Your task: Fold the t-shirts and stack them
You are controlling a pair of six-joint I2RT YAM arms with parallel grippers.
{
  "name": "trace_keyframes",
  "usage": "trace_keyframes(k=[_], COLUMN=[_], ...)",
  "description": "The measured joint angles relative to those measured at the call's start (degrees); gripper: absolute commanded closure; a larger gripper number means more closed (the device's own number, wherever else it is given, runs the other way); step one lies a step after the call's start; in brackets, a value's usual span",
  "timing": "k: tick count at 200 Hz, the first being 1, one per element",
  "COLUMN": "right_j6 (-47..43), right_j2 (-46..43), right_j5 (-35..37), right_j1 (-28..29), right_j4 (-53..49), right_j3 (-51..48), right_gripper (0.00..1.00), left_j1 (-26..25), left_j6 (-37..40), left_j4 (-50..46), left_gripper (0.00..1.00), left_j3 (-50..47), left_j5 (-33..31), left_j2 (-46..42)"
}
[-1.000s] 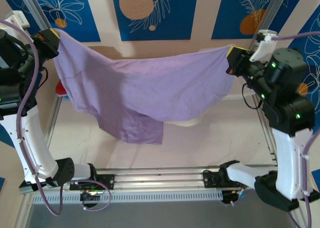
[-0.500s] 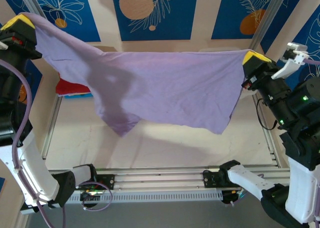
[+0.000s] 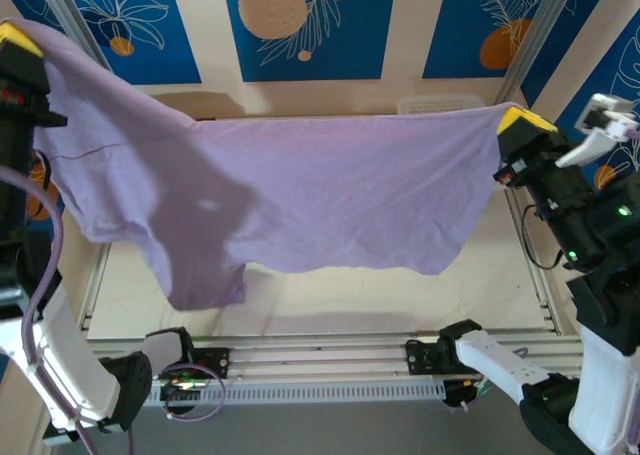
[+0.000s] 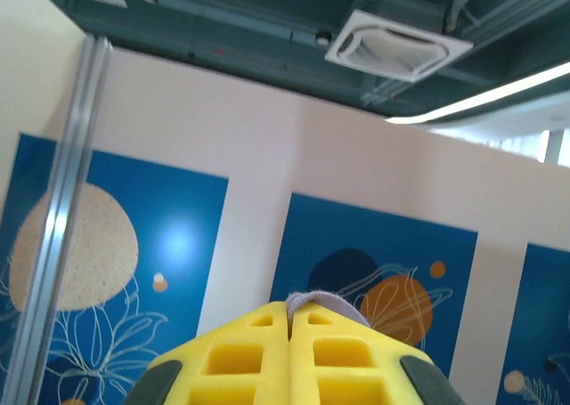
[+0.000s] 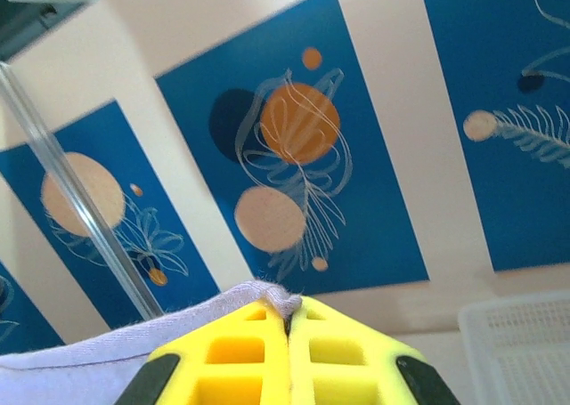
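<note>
- Left gripper clamping a corner of the lavender tee, high at far left
- Right gripper pinching the opposite corner, lower
- It is hanging spread between both, long axis running left-right above the table

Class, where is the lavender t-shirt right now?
In the top view the lavender t-shirt hangs spread above the table, its upper corners pinched in the jaws of the left gripper at far left and the right gripper at right.

white basket mostly behind lavender tee, left gripper cropped at edge
</note>
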Motion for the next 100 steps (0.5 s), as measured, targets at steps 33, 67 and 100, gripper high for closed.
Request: trace_keyframes(k=[33,67,100], right_j6=[-0.1,-0.7,-2.2], right_j2=[5.6,17.7,32.6], right_j5=[2.4,1.9,-2.7], right_j1=[-0.5,-4.0,-10.5], right_j4=[1.4,3.7,2.9], right_j3=[-8.3,-14.1,-11.9], right_gripper=[1.00,1.00,1.00], left_j1=[-3.7,-9.6,-10.7], left_j6=[2.9,7.1,8.7], left_j4=[3.3,5.3,4.3], left_gripper=[1.00,1.00,1.00], left_j3=[-8.7,-15.1,-11.5], left_j5=[-0.7,-3.4,-4.9], left_j2=[6.8,18.2,32.2])
